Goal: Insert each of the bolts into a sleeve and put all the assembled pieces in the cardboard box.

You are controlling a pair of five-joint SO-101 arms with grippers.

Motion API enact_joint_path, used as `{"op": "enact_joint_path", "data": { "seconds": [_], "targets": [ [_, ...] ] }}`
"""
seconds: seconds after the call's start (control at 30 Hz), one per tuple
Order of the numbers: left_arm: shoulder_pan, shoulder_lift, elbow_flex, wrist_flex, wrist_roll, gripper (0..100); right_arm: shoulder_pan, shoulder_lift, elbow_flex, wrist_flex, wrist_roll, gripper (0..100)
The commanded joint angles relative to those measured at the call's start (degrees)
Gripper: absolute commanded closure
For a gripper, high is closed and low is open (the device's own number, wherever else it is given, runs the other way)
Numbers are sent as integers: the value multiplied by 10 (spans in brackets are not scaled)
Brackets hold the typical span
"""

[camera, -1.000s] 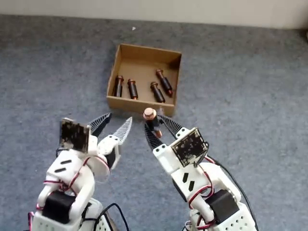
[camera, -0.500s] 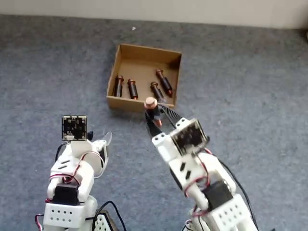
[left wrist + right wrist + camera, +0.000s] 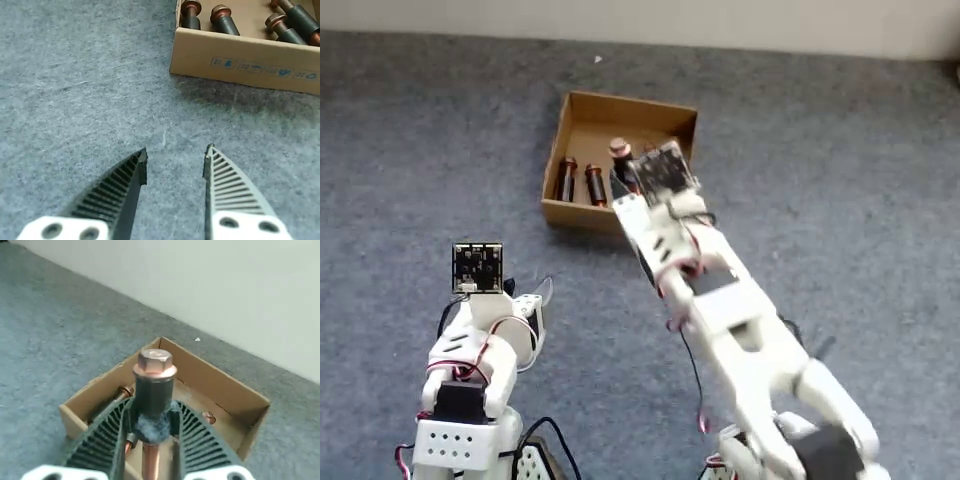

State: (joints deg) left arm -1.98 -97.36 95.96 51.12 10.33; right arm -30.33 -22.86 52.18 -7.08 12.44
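Step in hand: depositing. The right gripper [image 3: 152,412] is clamped on an assembled bolt-and-sleeve [image 3: 153,382], held upright over the middle of the cardboard box [image 3: 582,106]. The next move, as judged, is to lower and release it clear of the finished pieces [image 3: 566,178] lying by the near wall. The left gripper [image 3: 175,159] hangs empty, jaws apart, over grey carpet [image 3: 75,75] nearer than the box, and obstructs nothing.
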Motion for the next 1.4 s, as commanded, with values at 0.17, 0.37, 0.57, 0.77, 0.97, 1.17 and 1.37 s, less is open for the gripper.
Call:
{"op": "enact_joint_path", "data": {
  "seconds": [0.17,0.37,0.57,0.77,0.97,1.17,1.37],
  "targets": [
    [-3,-5,16,-15,-6,800,9,246,-189,-32,6,989],
    [-3,-5,16,-16,-6,800,8,306,-206,-29,6,964],
    [-3,-5,16,-15,-6,800,7,307,-209,64,5,871],
    [-3,-5,16,-16,-6,800,8,306,-208,74,5,871],
    [-3,-5,16,-16,-6,800,9,305,-204,74,5,880],
    [-3,-5,16,-16,-6,800,8,212,-186,80,5,978],
    [-3,-5,16,-15,-6,800,9,84,-124,95,4,978]
  ]
}}
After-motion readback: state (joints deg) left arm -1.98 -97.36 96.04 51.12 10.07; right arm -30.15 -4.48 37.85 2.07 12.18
